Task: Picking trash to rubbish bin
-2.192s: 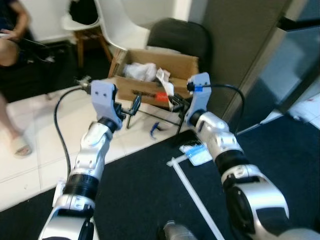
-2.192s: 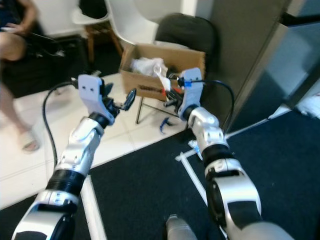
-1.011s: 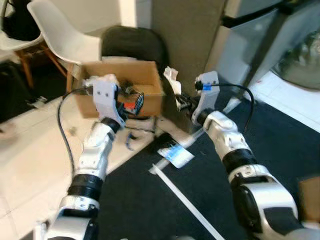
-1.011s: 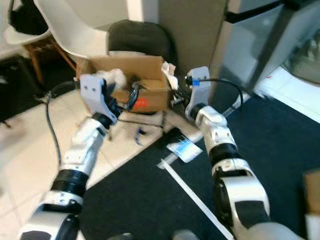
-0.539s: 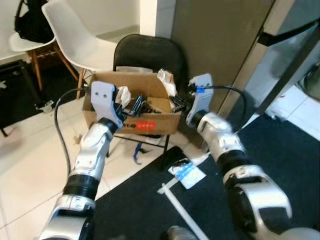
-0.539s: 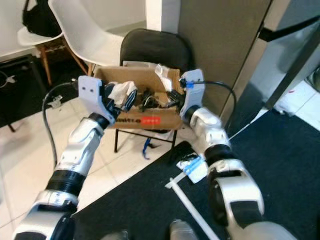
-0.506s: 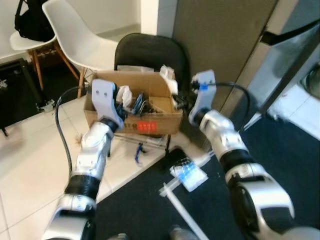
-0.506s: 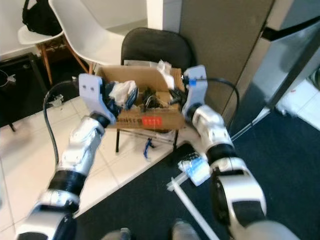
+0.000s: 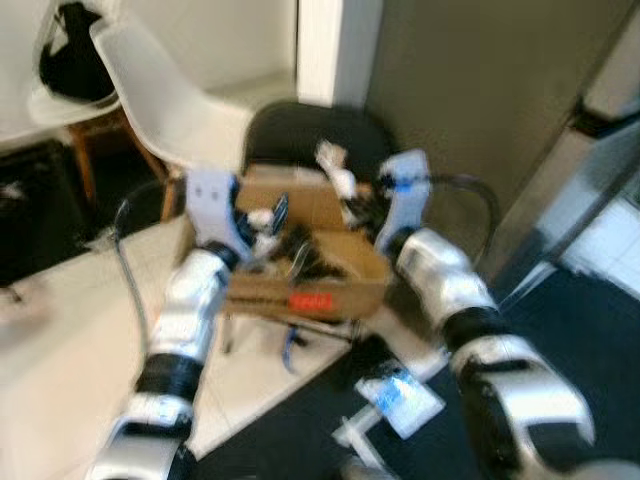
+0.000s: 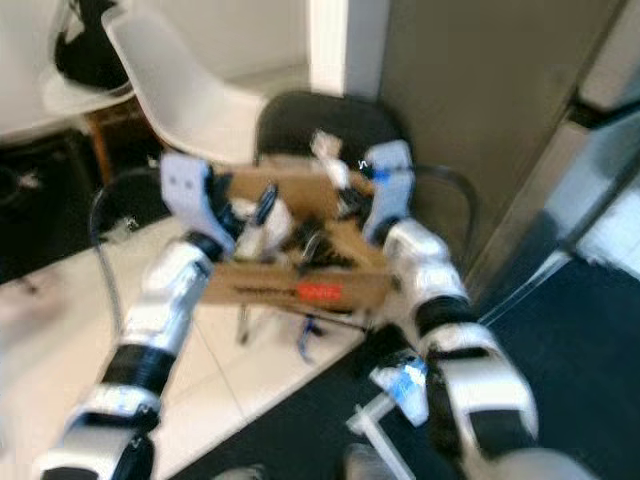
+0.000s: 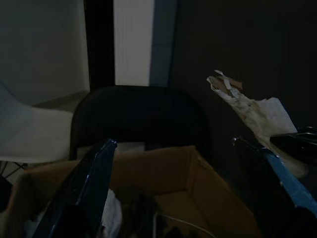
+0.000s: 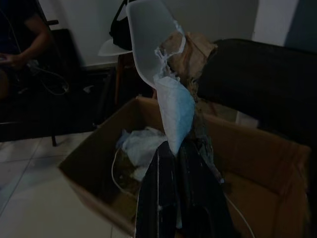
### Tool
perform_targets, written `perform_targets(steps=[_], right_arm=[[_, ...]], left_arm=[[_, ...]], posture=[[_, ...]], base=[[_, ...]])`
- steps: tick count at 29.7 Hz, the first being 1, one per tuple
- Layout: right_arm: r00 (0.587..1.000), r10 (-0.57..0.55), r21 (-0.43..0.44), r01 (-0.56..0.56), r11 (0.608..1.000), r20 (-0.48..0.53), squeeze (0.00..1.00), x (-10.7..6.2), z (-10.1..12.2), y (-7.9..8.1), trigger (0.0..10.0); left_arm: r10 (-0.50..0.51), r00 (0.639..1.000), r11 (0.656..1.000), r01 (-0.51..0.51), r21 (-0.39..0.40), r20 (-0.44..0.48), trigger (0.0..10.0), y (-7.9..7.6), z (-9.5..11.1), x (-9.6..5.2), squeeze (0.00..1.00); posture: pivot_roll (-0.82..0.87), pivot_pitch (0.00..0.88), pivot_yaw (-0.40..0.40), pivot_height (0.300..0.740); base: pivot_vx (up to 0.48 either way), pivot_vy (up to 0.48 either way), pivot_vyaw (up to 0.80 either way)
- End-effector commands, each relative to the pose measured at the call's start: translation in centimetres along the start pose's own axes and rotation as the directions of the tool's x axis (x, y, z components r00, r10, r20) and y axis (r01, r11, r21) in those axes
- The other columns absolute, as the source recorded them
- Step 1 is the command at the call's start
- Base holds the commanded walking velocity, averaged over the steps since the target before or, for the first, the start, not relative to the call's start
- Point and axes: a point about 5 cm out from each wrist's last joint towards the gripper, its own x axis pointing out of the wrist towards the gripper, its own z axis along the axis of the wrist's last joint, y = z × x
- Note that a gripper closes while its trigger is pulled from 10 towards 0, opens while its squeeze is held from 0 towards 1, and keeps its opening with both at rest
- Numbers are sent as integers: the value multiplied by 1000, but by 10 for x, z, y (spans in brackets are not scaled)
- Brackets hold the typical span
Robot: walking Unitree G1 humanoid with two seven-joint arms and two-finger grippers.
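White chairs (image 9: pixel 150 95) stand behind the cardboard box (image 10: pixel 300 280). My right gripper (image 12: pixel 181 163) pinches crumpled paper trash (image 12: pixel 181 99) above it; my left gripper (image 11: pixel 183 183) gapes empty. Released off-centre, the paper could snag the rim and fall outside.

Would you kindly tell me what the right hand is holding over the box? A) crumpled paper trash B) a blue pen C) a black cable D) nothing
A: the right hand is shut on crumpled paper trash sticking up above the open cardboard box.

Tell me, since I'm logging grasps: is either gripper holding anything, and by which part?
The right gripper pinches a crumpled paper scrap by its lower end, above the cardboard box. The left gripper is open and holds nothing.
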Motion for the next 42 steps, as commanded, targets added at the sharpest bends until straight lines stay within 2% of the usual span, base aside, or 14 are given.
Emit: perform_targets(steps=[1, 9, 12, 16, 20, 22, 23, 25, 28, 30, 31, 32, 33, 42], right_arm=[[1000, 16, -30, -16, 999, -10, 0, 2, 0, 4, 10000], [999, 23, -131, -26, 991, -27, 0, 3, 2, 6, 10000], [999, 8, -223, -18, 975, -46, 0, 6, 4, 9, 10000], [998, -23, -278, 5, 961, -62, 0, 8, 6, 8, 10000], [991, -71, -364, 26, 931, -112, 0, 11, 8, 5, 10000], [983, -100, -446, 21, 895, -155, 0, 12, 8, 2, 10000], [983, -100, -446, 21, 895, -155, 0, 12, 8, 2, 10000], [976, -120, -490, 16, 871, -182, 0, 12, 8, -1, 10000], [973, -128, -515, 11, 857, -192, 0, 13, 9, -2, 10000], [966, -143, -588, -11, 809, -215, 0, 14, 11, -3, 10000], [963, -146, -615, -24, 788, -225, 0, 15, 12, -3, 10000], [963, -146, -615, -24, 788, -225, 0, 15, 12, -3, 10000], [947, -157, -655, -69, 752, -280, 0, 13, 8, -6, 10000], [892, -234, -694, -113, 711, -386, 0, -1, -4, -26, 10000]], left_arm=[[1, 1000, 1000, -1, 1, -2, 10000, 1, 0, -1, 0], [1, 1000, 1000, -1, 0, -4, 10000, 0, -1, -2, 0], [-1, 1000, 1000, 1, 0, -7, 10000, 1, -1, -4, 0], [-39, 999, 999, 39, -1, -14, 10000, 0, 1, -8, 0], [-176, 983, 984, 175, -21, -44, 10000, -5, 3, -20, 0], [-290, 954, 957, 288, -42, -80, 10000, -11, 6, -35, 0], [-290, 954, 957, 288, -42, -80, 10000, -11, 6, -35, 0], [-358, 923, 934, 357, -36, -141, 10000, -15, 5, -50, 0], [-387, 905, 921, 388, -34, -175, 10000, -16, 5, -60, 0], [-433, 870, 899, 436, -42, -236, 10000, -18, 5, -80, 0], [-446, 859, 892, 450, -45, -252, 10000, -18, 6, -85, 0], [-446, 859, 892, 450, -45, -252, 10000, -18, 6, -85, 0], [-471, 840, 879, 474, -56, -271, 10000, -19, 9, -92, 0], [-479, 825, 872, 485, -57, -301, 10000, -12, 20, -100, 0]], posture=[[-33, 0, -12, 740], [-31, 0, -12, 740], [-21, 0, -8, 740], [-23, 0, -6, 740], [-16, 0, -6, 740], [-3, 0, -9, 740], [-3, 0, -9, 740], [5, 0, -11, 740], [5, 0, -11, 740], [17, 0, -18, 740], [17, 0, -18, 740], [17, 0, -18, 740], [22, 0, -22, 740], [16, 0, -20, 740]], base=[[480, 0, 0], [457, 0, 0], [380, 0, 0], [326, 0, 0], [0, 0, 0], [0, 0, 0], [0, 0, 0], [0, 0, 0], [0, 0, 0], [0, 0, 0], [0, 0, 0], [0, 0, 0], [0, 0, 0], [0, 0, 0]])
